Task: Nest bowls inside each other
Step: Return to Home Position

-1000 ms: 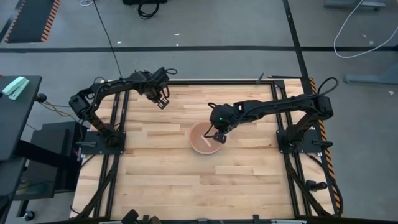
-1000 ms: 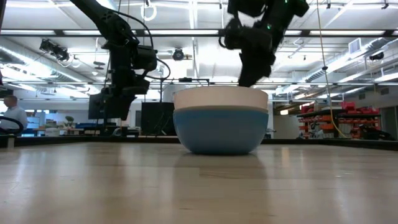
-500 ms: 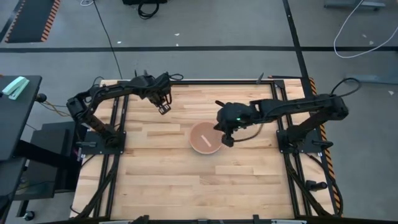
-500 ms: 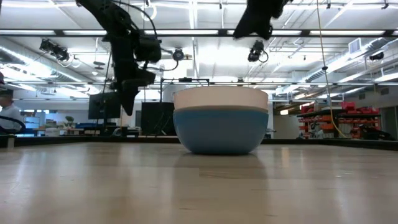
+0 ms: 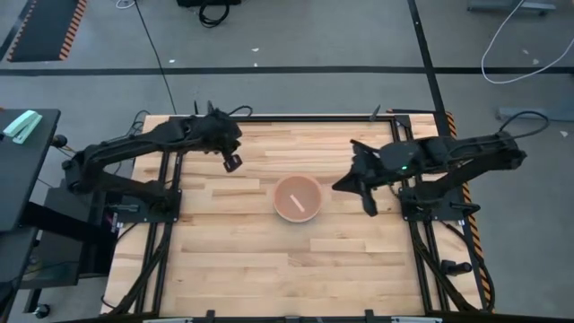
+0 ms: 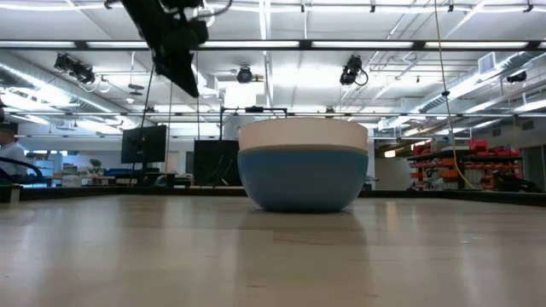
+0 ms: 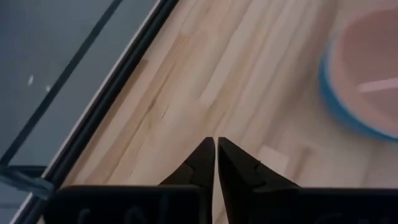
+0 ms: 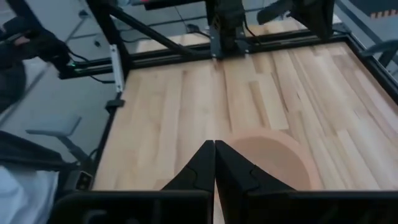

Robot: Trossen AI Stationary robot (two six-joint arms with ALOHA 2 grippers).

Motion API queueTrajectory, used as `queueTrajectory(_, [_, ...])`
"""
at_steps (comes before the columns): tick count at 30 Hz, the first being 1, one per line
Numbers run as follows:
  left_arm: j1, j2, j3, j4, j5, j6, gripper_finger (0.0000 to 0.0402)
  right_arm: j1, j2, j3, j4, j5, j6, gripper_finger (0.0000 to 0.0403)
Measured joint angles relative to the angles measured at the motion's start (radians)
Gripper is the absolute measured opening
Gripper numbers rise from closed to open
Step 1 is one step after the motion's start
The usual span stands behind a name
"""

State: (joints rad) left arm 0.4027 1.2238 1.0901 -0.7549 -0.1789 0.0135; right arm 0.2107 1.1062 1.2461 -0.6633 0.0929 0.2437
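Observation:
The bowls (image 5: 297, 198) sit as one nested stack at the table's middle, pink-orange on top. The low view shows the blue bowl (image 6: 299, 177) resting by its base on the table, with a pale grey-white rim (image 6: 302, 134) above it. The pink-orange bowl also appears in the left wrist view (image 7: 370, 74) and the right wrist view (image 8: 267, 158). My left gripper (image 5: 230, 162), shut, hangs in the air left of the stack toward the far edge. My right gripper (image 5: 369, 205), shut, hovers right of the stack, touching nothing.
Black frame rails (image 5: 305, 117) run along the table's edges. Bare wood (image 5: 269, 260) spreads across the near half. The room beyond holds monitors and shelving (image 6: 452, 166), and a person (image 6: 10, 153) shows at the left of the low view.
My right gripper has lifted away from the stack and drawn back toward the table's right edge, out of the low view. My left gripper has risen and moved slightly toward the near edge. The stack has stayed in place.

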Motion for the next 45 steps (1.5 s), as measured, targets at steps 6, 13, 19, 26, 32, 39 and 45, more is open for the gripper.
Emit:
queueTrajectory(6, [-0.058,-0.119,0.000,-0.039,-0.002,-0.019,0.0019,0.046,-0.051,0.000,-0.026,0.000,0.022,0.0018])
queueTrajectory(13, [-0.134,-0.222,0.000,-0.045,-0.001,0.007,0.0021,0.097,-0.064,0.000,-0.070,0.000,0.062,0.0016])
queueTrajectory(19, [-0.241,-0.253,0.000,-0.050,0.000,-0.045,0.0031,0.199,-0.063,-0.096,0.097,0.000,0.097,0.0017])
queueTrajectory(26, [-0.399,-0.273,-0.128,0.141,-0.001,-0.061,0.0033,0.342,-0.077,-0.330,0.450,-0.001,0.086,0.0018])
queueTrajectory(32, [-0.448,-0.334,-0.284,0.316,-0.001,-0.050,0.0024,0.383,-0.127,-0.475,0.669,-0.001,0.069,0.0018])
queueTrajectory(39, [-0.441,-0.503,-0.445,0.440,-0.019,-0.013,0.0030,0.380,-0.210,-0.651,0.912,-0.064,0.018,0.0018])
queueTrajectory(45, [-0.408,-0.697,-0.494,0.464,-0.031,-0.002,0.0036,0.372,-0.368,-0.716,0.944,-0.098,-0.009,0.0018])
